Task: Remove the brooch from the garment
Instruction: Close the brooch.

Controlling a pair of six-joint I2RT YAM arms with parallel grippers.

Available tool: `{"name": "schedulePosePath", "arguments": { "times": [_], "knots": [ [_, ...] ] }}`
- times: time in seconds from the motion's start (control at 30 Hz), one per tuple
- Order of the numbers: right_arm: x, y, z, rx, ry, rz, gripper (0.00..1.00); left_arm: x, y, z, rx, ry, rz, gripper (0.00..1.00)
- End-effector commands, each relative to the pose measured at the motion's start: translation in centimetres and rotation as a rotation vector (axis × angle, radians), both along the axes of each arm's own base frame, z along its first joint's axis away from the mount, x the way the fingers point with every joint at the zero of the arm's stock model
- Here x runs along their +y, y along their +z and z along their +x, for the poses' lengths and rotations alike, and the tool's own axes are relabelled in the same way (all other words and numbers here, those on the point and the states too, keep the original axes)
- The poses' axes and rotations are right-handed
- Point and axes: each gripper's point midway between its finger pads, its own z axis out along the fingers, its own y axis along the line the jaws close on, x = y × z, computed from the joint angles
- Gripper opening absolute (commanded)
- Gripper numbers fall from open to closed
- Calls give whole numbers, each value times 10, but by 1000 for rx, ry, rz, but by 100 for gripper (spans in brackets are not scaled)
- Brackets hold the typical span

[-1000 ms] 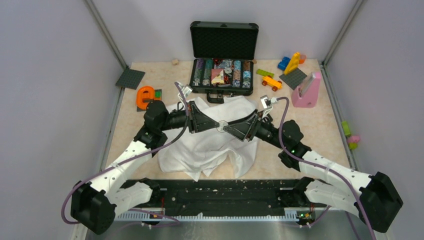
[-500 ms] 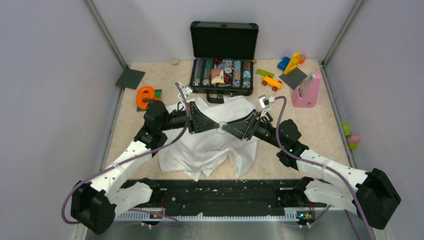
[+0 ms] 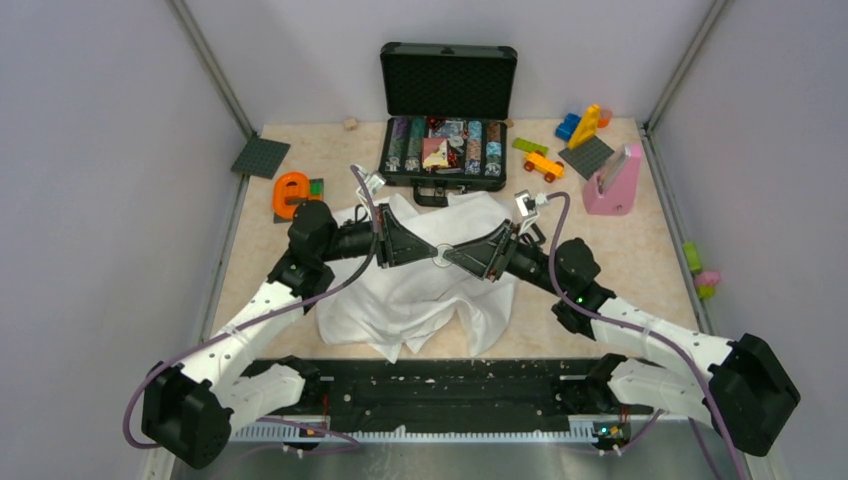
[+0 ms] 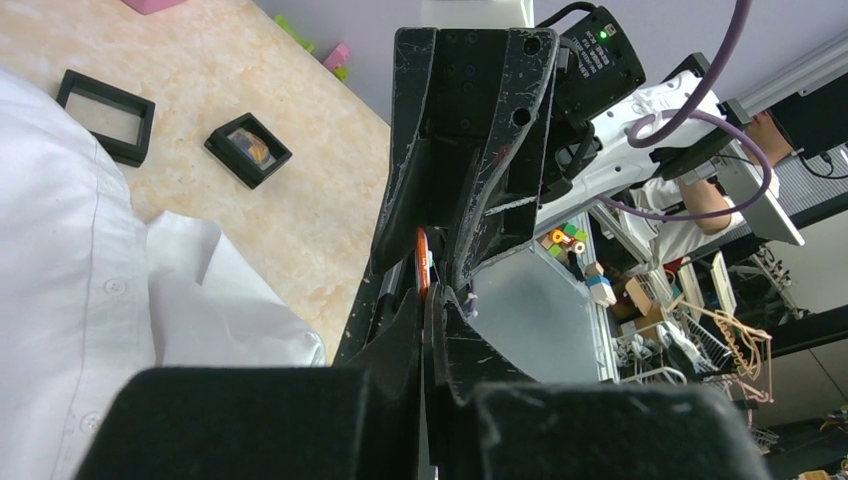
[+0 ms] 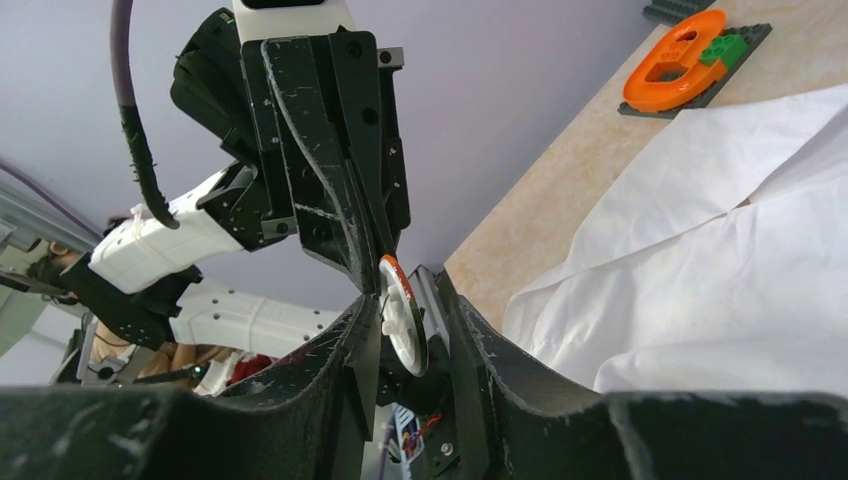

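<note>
The right gripper (image 5: 405, 298) is closing around the tiny round orange-rimmed pale brooch (image 5: 401, 320); I cannot tell if it is pinching yet. The left gripper (image 4: 424, 300) is staying clenched on the brooch's edge, above the crumpled white shirt (image 3: 420, 295). They seem to be passing it over.

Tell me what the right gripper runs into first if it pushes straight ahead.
The brooch, inside its jaws; the left gripper, shut on it directly beyond, would come next at once, though depth is hard to judge.

The shirt (image 3: 420, 290) lies mid-way across the table (image 3: 650, 240), toward the near edge. Behind it, at the far edge, stands the case (image 3: 447, 150). Blocks (image 3: 575, 135) lie in the far right corner. Above the shirt, the brooch (image 5: 402, 315) sits between the left gripper (image 3: 428, 248) and the right gripper (image 3: 452, 256).
</note>
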Motion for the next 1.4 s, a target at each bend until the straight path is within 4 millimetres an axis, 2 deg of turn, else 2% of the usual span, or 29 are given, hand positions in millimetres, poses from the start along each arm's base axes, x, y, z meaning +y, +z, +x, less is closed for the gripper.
{"name": "schedulePosePath", "arguments": {
  "times": [0.0, 0.5, 0.7, 0.87, 1.37],
  "knots": [
    [0, 21, 7, -75, -24, 7, 32, 1, 10, -4, -52, -16, -17, 0],
    [7, 3, 8, -167, -49, -87, 28, -2, 18, 2, 66, 0, -75, 0],
    [7, 4, 5, -203, -49, -83, 27, -2, 22, -1, 78, -4, -96, 0],
    [7, 7, 3, -226, -46, -78, 22, -2, 19, 1, 95, 1, -94, 0],
    [4, 19, 4, -238, -79, -9, 21, -4, 17, -1, 127, -9, -131, 0]
  ]
}}
